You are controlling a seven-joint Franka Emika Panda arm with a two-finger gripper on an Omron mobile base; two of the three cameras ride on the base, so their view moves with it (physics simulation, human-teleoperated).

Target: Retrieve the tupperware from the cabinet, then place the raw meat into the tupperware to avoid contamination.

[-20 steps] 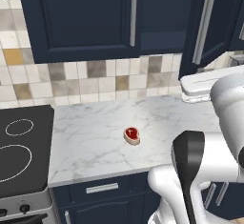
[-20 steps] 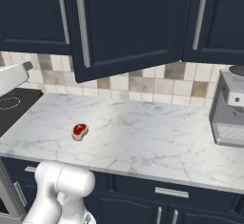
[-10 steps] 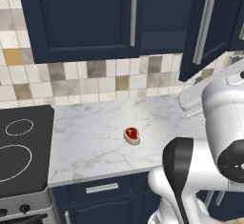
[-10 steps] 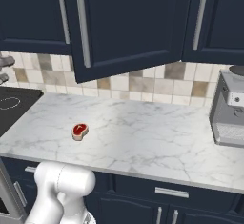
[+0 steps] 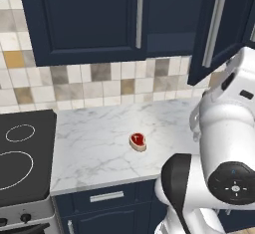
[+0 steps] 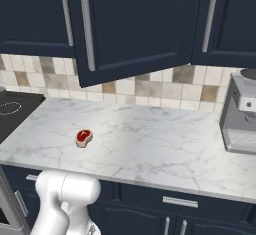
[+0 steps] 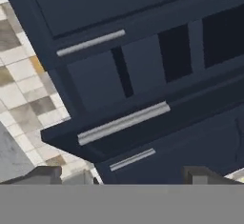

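Spanning the wall above everything, the cabinet (image 6: 145, 24) is the biggest thing here, and one navy door hangs ajar with its silver bar handle (image 6: 88, 31) swung outward. Below it the marble surface (image 6: 165, 144) runs from the black stove (image 5: 20, 158) to a grey appliance (image 6: 240, 114). The hand (image 7: 124, 173) stands with its fingertips spread wide and nothing between them, aimed at the cabinet doors. The raw meat (image 5: 138, 141) lies alone on the surface, well apart from the hand. The tupperware cannot be made out in the dark cabinet gaps. Retrieval looks to be the current step; next the door probably needs swinging fully open before reaching inside.
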